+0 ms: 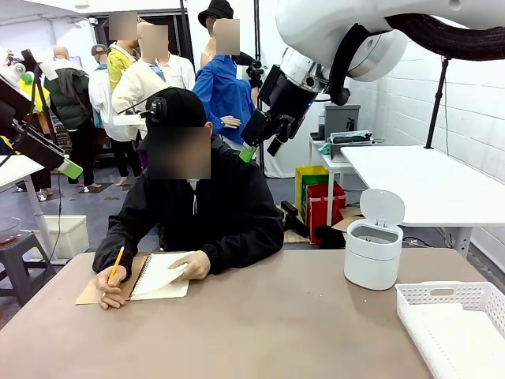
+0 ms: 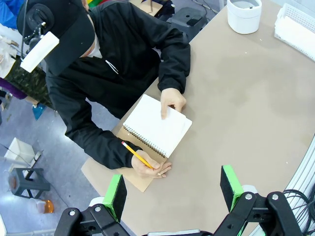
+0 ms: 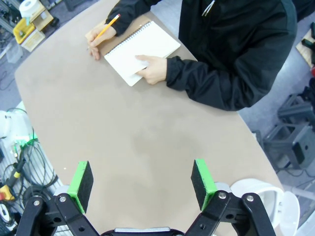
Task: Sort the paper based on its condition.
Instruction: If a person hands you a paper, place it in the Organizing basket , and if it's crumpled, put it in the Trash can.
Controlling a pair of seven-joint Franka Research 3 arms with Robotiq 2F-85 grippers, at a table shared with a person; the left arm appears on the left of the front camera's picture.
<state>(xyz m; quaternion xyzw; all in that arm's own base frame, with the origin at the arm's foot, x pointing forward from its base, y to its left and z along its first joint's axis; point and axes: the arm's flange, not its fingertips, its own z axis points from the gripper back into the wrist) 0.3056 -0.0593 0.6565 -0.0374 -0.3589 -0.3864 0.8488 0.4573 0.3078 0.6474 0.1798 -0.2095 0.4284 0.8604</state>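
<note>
A person in black sits at the far side of the table with a spiral notebook (image 1: 160, 276) open on its tan cover. One hand (image 1: 194, 264) rests on the white top page (image 2: 156, 125), and the other holds a yellow pencil (image 1: 116, 263). Loose paper pieces are out of view. My left gripper (image 2: 173, 191) hangs open high above the table's left part, with nothing between its green pads; it is also at the far left (image 1: 69, 167). My right gripper (image 3: 141, 184) is open and empty, raised high over the table (image 1: 249, 150).
A white bin (image 1: 372, 254) with its lid flipped up stands at the table's right. A white slotted basket (image 1: 456, 320) sits at the near right corner. The brown tabletop (image 1: 260, 332) is bare in the middle. Mannequins stand in the background.
</note>
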